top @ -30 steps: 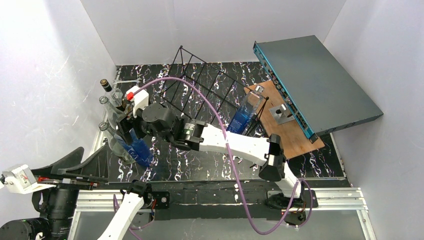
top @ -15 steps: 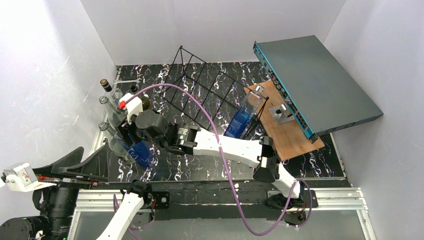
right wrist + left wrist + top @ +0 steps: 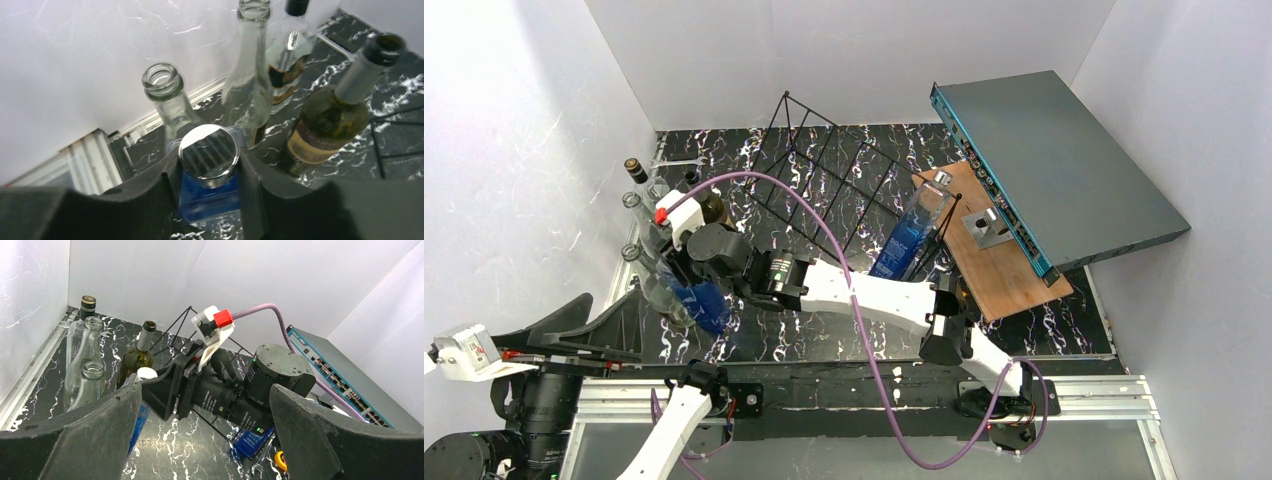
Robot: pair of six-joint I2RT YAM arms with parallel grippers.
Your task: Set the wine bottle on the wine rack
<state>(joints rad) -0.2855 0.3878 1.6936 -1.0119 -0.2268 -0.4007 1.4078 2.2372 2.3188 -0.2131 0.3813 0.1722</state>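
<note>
Blue glass bottle (image 3: 208,200), silver cap, stands upright in left-edge cluster (image 3: 250,95), long axis vertical, directly between fingers of right gripper (image 3: 208,162). Pads flank its shoulders; whether squeezing or just beside, cannot tell. Rack (image 3: 844,185) lies rightward, toward back. Left gripper (image 3: 205,395) spread wide, empty, farther off.

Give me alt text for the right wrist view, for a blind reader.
The right gripper clamps its dark fingers on both sides of a blue bottle with a shiny silver cap. Behind it stand a short clear bottle, a taller clear bottle, a black-capped bottle and an olive-green bottle with a grey foil neck, on a black marbled tabletop.
</note>
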